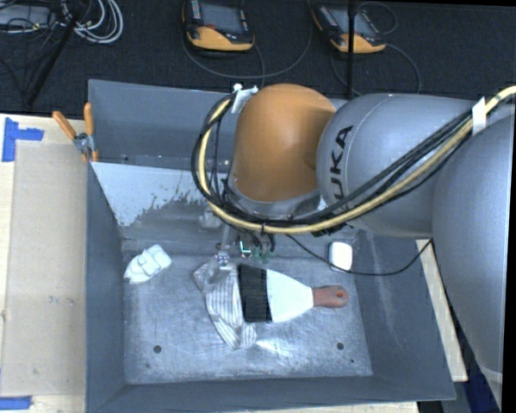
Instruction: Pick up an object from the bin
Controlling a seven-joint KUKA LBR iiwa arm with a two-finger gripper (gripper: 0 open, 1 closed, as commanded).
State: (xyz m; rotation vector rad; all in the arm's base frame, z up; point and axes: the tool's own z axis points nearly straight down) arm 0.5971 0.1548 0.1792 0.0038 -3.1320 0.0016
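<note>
Grey metal bin (232,373), floor scuffed and speckled. Nearest, a limp striped cloth (226,316), crumpled, touching a flat brush (283,296): black bristles, white body, smooth reddish handle pointing right. Just behind both, mid-bin, the pincer (236,259), low under the orange cover (279,142); released or clenched, cannot tell. Likely snags: cloth dragged up with the brush, or the slick brush body slipping. Farther left, a crumpled white wad (148,263); farther right, a small white block (342,256)

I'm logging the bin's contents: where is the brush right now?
The brush lies in the middle of the bin in the camera view, handle pointing to the view's right, its black bristles against the striped cloth, with a white crumpled thing further left.
</note>
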